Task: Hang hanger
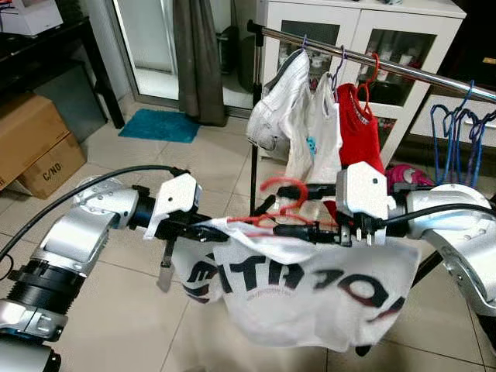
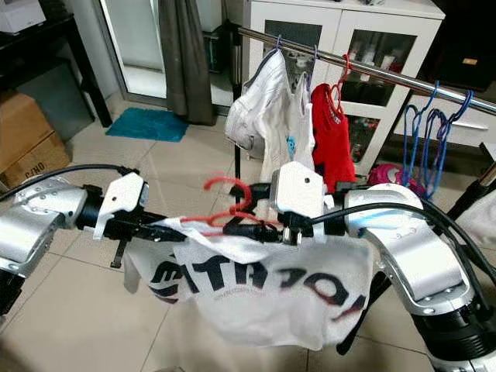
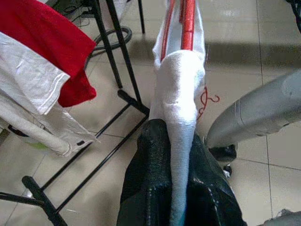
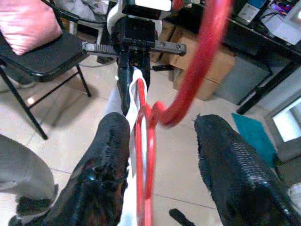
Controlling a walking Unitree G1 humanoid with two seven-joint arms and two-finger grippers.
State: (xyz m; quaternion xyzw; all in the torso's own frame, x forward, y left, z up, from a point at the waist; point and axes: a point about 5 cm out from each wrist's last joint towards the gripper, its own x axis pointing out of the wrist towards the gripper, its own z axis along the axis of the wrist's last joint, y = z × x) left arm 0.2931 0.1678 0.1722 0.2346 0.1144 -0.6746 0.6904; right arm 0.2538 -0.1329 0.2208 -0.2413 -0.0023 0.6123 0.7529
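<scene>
A red hanger [image 1: 283,186] carries a white T-shirt [image 1: 310,291] with black and red lettering, held level in front of me. My left gripper [image 1: 203,227] is shut on one shoulder of the shirt, the cloth [image 3: 181,84] pinched between its fingers. My right gripper [image 1: 291,211] is open around the hanger's neck [image 4: 202,61], one finger [image 4: 110,155] lying against the red wire and the other well apart. Beyond stands the clothes rail [image 1: 418,74], its bar higher than the hook and further back.
White shirts [image 1: 291,101] and a red top [image 1: 358,124] hang at the rail's left end, several empty blue hangers [image 1: 457,139] further right. A white cabinet [image 1: 387,31] stands behind. Cardboard boxes [image 1: 35,143] sit far left, a blue mat [image 1: 159,124] on the tiles.
</scene>
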